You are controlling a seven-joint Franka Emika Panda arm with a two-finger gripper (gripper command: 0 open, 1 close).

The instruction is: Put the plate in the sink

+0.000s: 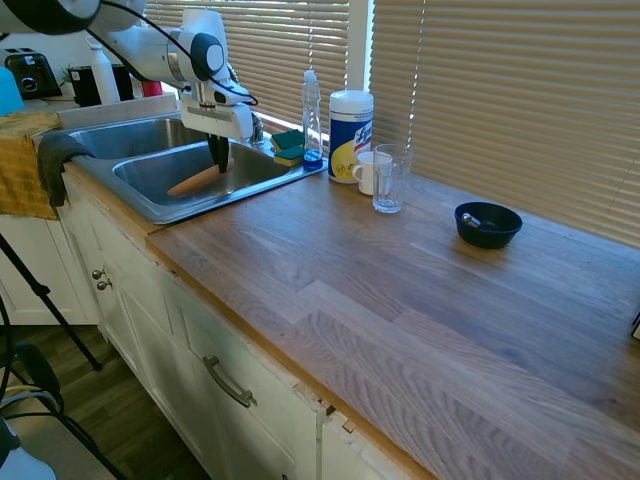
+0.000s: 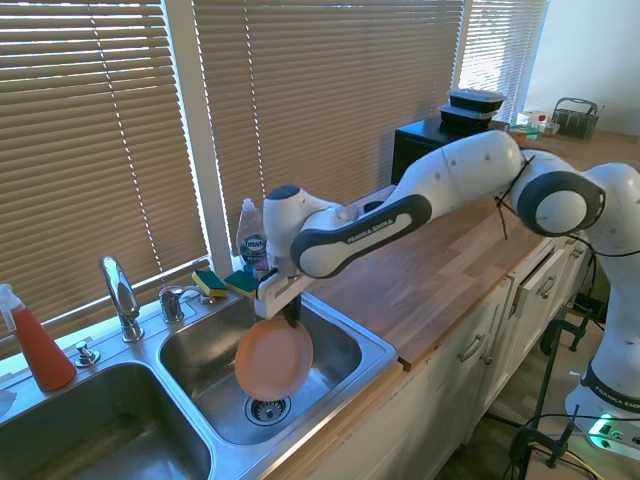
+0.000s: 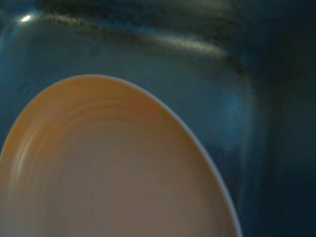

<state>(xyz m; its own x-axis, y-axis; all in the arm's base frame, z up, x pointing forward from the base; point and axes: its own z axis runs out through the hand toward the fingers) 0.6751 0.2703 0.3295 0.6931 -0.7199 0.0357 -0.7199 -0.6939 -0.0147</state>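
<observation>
Second exterior view: plate (image 2: 272,362) inside sink (image 2: 372,345)

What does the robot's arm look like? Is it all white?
Mostly white. The arm is made of smooth, rounded white tubes with dark grey bands at the joints. One dark band has white lettering on it, and a round dark cap sits on the elbow. Thin black cables run along it. The gripper at the end has a white body with dark jaws.

tool (image 1: 219,152) closed on plate (image 1: 197,181) rim | plate tilted inside sink (image 1: 150,205) basin | dark bowl (image 1: 488,224) on counter (image 1: 400,300)
</observation>
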